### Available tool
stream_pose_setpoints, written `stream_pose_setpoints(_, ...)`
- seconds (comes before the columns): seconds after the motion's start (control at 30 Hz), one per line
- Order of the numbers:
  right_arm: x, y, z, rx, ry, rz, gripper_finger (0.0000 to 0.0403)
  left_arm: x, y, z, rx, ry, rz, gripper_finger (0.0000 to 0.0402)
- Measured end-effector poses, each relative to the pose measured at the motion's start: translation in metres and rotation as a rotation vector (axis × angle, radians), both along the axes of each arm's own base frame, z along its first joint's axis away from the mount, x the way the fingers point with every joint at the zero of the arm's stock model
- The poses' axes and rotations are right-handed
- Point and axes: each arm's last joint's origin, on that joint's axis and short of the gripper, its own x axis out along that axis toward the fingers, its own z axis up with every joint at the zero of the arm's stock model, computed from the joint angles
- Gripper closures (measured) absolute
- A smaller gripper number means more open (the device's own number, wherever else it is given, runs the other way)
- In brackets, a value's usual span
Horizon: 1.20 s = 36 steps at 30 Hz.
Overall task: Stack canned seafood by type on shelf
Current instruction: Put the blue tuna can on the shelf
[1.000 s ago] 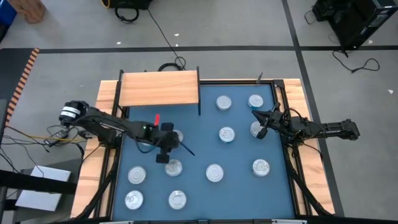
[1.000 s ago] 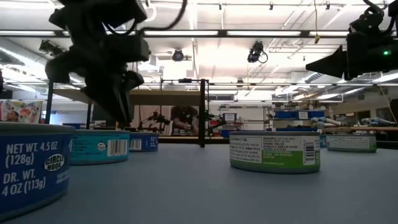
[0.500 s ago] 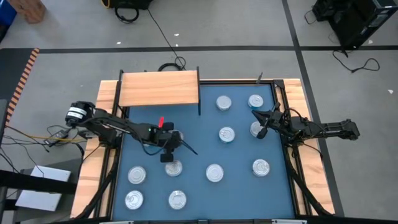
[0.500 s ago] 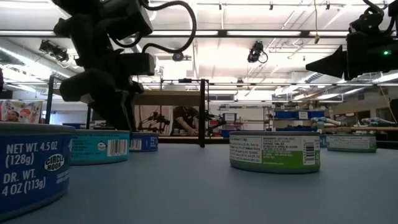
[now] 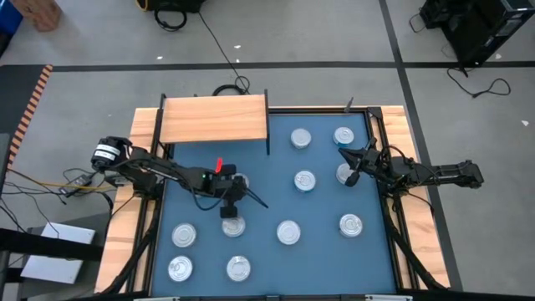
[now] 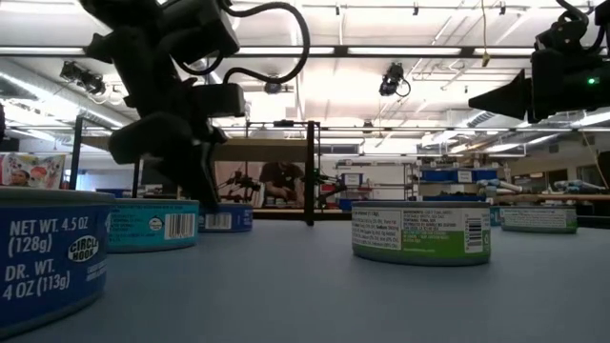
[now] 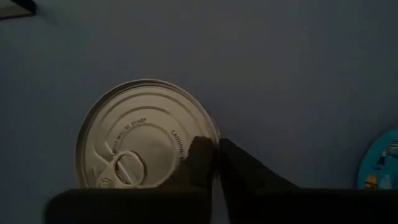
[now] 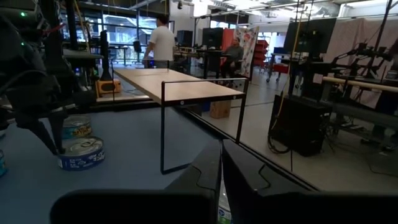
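Several short round tins with silvery lids stand on the blue tabletop (image 5: 267, 205). The light wooden shelf (image 5: 214, 119) stands on thin black legs at the far left. My left gripper (image 5: 231, 203) is shut and points down. Its tips (image 7: 213, 160) stand at the rim of a pull-tab tin (image 7: 146, 143) in the left wrist view, left of the table's middle (image 5: 234, 226). My right gripper (image 5: 349, 163) is shut and hangs raised over a tin (image 5: 343, 174) near the right edge. My left gripper comes from above with shut fingers (image 7: 202, 155) over the edge of the tin's lid (image 7: 186, 134). The tin stands flat on the tabletop. Whether the fingertips touch the lid or its rim, I cannot tell.
More tins stand near the front (image 5: 179, 268) (image 5: 238, 268) (image 5: 184, 235), in the middle (image 5: 288, 232) (image 5: 305, 180) and toward the far right (image 5: 300, 138) (image 5: 343, 135) (image 5: 350, 224). A black frame (image 5: 393, 125) borders the table. People stand in the room beyond.
My left gripper has moved a little toward the table's right edge and come down toward the tin, closing. The right arm has kept still.
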Motion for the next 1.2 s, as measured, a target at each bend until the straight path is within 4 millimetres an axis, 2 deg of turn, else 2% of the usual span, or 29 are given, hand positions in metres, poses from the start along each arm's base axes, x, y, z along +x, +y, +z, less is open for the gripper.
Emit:
stream_pose_setpoints(0.23, 0.000, 0.000, 0.000, 0.000, 0.001, 0.000, 0.0376, 0.006, -0.002, 0.007, -0.044, -0.010, -0.012, 0.0399)
stream_pose_setpoints(0.57, 0.000, 0.000, 0.000, 0.000, 0.000, 0.000, 0.0376, 0.024, -0.008, 0.038, -0.167, -0.061, -0.067, 0.0400)
stream_pose_setpoints(0.87, 0.000, 0.000, 0.000, 0.000, 0.000, 0.000, 0.0376, 0.033, -0.013, 0.061, -0.364, -0.082, -0.066, 0.0401)
stream_pose_setpoints(1.07, 0.000, 0.000, 0.000, 0.000, 0.000, 0.000, 0.0376, 0.036, -0.013, 0.065, -0.583, -0.083, -0.077, 0.0401)
stream_pose_setpoints(1.2, 0.000, 0.000, 0.000, 0.000, 0.000, 0.000, 0.0376, 0.041, -0.017, 0.060, -0.704, -0.061, -0.094, 0.0401)
